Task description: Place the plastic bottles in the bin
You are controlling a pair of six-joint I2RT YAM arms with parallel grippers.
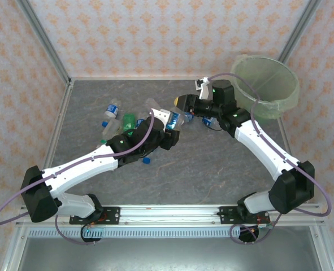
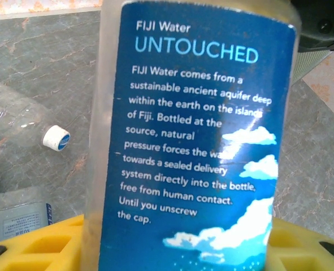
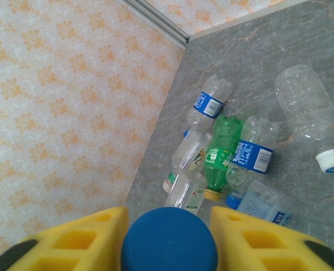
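A clear plastic bottle with a dark blue label (image 2: pixel 200 141) is held sideways in my left gripper (image 2: pixel 178 248), whose yellow fingers (image 2: pixel 37 243) are shut on its lower body. In the top view this bottle (image 1: pixel 177 118) hangs over the middle of the table between both grippers. Its blue cap (image 3: pixel 169 240) sits between the yellow fingers (image 3: pixel 82 240) of my right gripper (image 3: pixel 169 237), which press on it from both sides. The pale-green bin (image 1: pixel 280 99) stands at the back right, behind the right arm. More plastic bottles (image 3: pixel 220 152) lie in a heap on the table.
The heap (image 1: pixel 118 118) lies left of centre: clear bottles with blue labels, a green one (image 1: pixel 129 121), and a large clear one with a white cap (image 3: pixel 308 110). A small blue cap (image 1: pixel 146 162) shows near the left forearm, on a bottle mostly hidden under the arm. Patterned walls close off the back and sides.
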